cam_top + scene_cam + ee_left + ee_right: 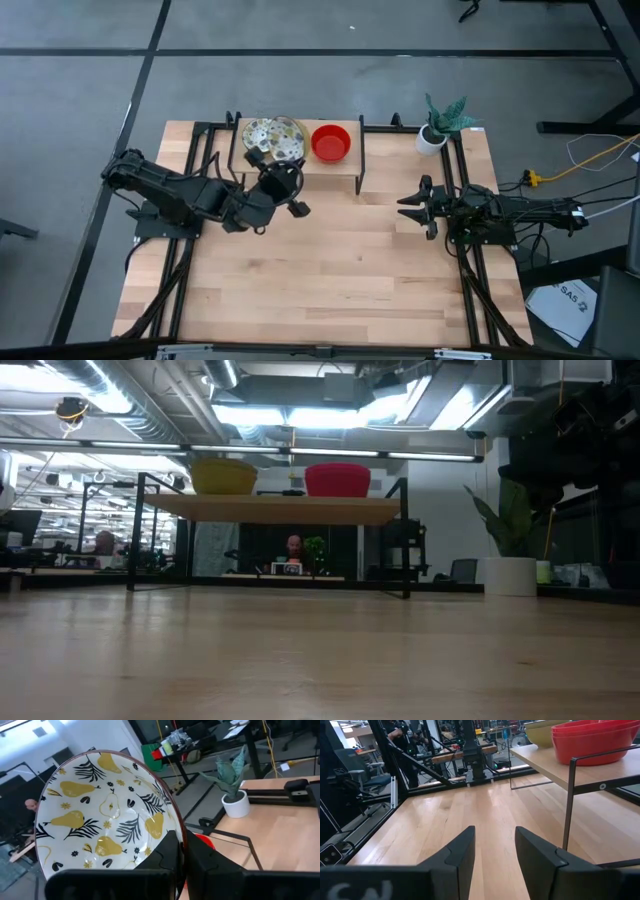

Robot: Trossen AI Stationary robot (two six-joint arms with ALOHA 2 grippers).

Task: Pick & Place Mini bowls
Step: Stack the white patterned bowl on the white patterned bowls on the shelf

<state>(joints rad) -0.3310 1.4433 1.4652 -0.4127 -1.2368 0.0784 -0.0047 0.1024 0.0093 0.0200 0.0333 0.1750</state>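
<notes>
**Gripping patterned bowl at shelf**

Left gripper (272,160) is clamped on the rim of the patterned bowl (273,138), over the raised shelf (345,167). Red bowls (331,142) sit stacked on the shelf beside it. Right gripper (412,206) waits above the table (330,270), fingers parted, empty.

On the raised shelf (280,509), a yellow bowl (223,476) sits left of a red bowl (338,479), apart.

Grey floor (330,25) crossed by dark seams fills the upper part of the high view. In the low view, long ceiling lights (300,415) glow across the top (ducts beside them), with desks (60,570) at far left and an office chair (462,570) right of centre.
</notes>
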